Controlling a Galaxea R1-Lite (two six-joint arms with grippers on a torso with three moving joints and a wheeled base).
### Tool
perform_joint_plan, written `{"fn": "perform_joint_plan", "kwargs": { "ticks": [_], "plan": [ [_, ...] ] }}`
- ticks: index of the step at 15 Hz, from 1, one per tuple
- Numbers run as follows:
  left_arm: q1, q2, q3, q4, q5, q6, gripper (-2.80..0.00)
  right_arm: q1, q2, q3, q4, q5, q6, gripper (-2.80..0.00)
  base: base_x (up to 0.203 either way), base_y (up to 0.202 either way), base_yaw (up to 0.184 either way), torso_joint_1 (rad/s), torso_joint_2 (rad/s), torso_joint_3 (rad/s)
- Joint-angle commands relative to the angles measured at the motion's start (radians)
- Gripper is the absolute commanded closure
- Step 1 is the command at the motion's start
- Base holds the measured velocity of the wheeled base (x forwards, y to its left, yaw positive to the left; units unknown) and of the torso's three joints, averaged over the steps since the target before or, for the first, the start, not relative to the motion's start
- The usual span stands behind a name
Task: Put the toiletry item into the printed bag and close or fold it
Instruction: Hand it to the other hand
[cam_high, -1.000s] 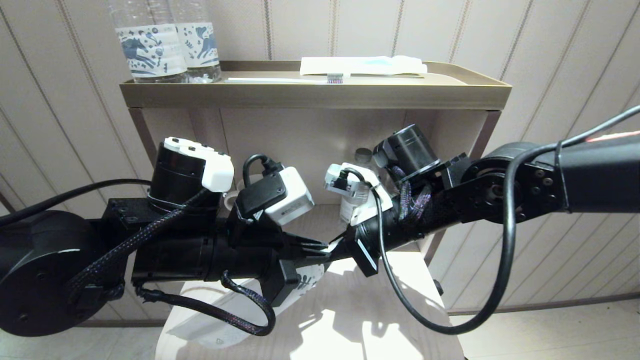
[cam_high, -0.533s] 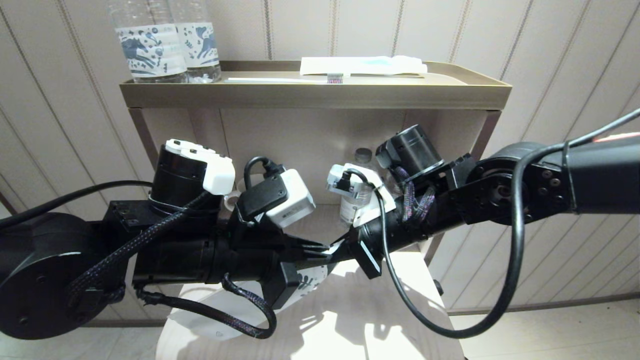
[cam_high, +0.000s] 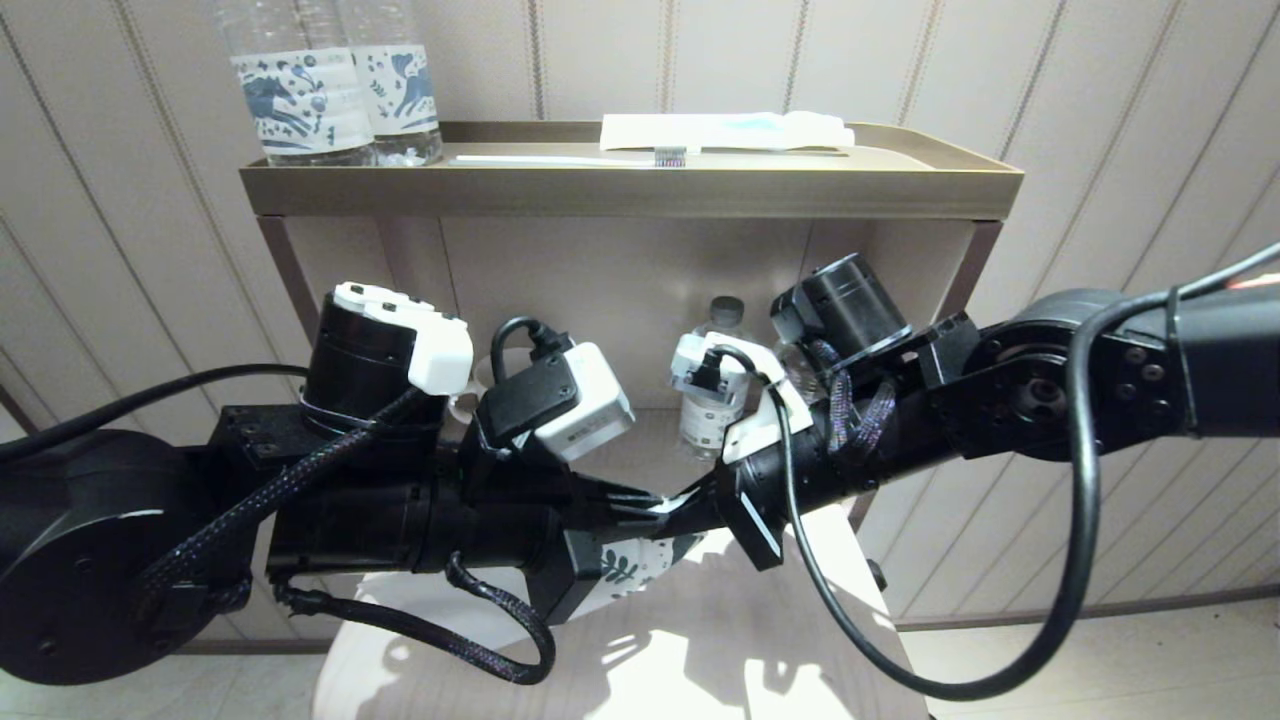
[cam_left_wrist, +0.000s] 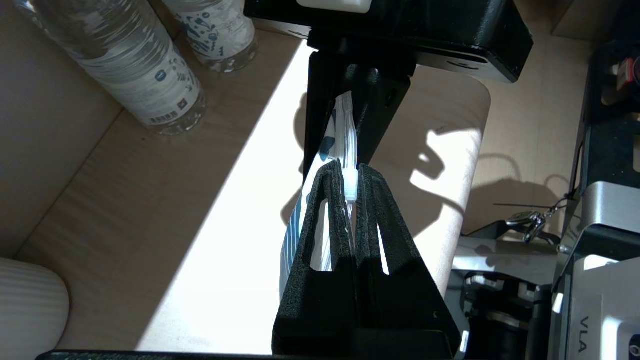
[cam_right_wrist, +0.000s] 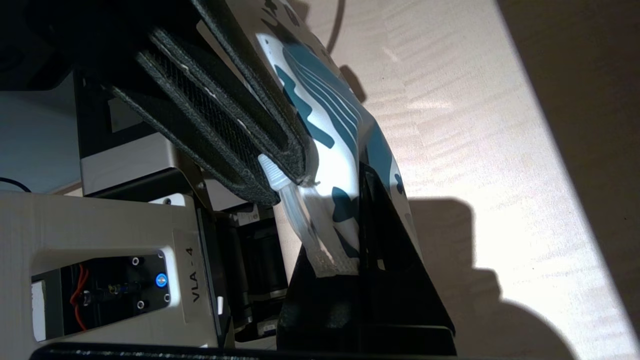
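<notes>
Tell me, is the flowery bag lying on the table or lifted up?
Lifted up. The left claw and right claw both pinch the bag along its top edge, and it hangs between them above the table.

We can read only "VLA" on a grey housing (cam_left_wrist: 597, 310) in the left wrist view and "VLA - 4" on a like housing (cam_right_wrist: 125, 265) in the right wrist view, while the bottle labels (cam_high: 290, 100) stay illegible.
</notes>
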Motion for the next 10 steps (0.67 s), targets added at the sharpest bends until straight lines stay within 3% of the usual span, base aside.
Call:
{"fn": "perform_joint_plan", "kwargs": {
  "ticks": [1, 10],
  "plan": [
    [0.0, 0.0, 0.001, 0.001, -0.002, 0.002, 0.0, 0.0, -0.007, 0.002, 0.002, 0.003, -0.002, 0.0, 0.0, 0.0, 0.0, 0.0, 0.0, 0.0],
    [0.0, 0.003, 0.002, 0.001, -0.002, 0.002, 0.0, -0.027, -0.079, 0.087, 0.002, 0.005, -0.031, 0.0, 0.0, 0.0, 0.0, 0.0, 0.0, 0.0]
  ]
}}
